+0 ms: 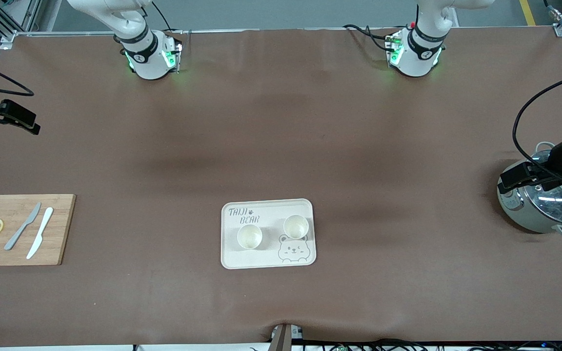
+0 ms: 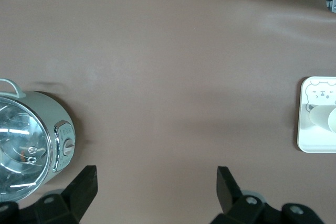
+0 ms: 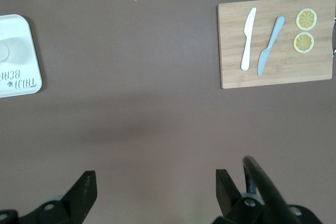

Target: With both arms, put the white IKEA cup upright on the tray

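The cream tray (image 1: 266,261), printed with two words and a bear face, lies on the brown table near the front camera. Two white cups stand upright on it: one (image 1: 249,236) toward the right arm's end, the other (image 1: 295,226) beside it. My left gripper (image 1: 508,181) is open and empty over a silver pot at the left arm's end. My right gripper (image 1: 30,124) is open and empty over the table's edge at the right arm's end. The left wrist view shows the open gripper (image 2: 156,182), the tray's end (image 2: 315,142) and a cup (image 2: 323,118). The right wrist view shows the open gripper (image 3: 156,184) and the tray (image 3: 21,77).
A silver pot with a glass lid (image 1: 534,209) stands at the left arm's end, also in the left wrist view (image 2: 26,150). A wooden cutting board (image 1: 56,229) with two knives and two lemon slices lies at the right arm's end, also in the right wrist view (image 3: 278,74).
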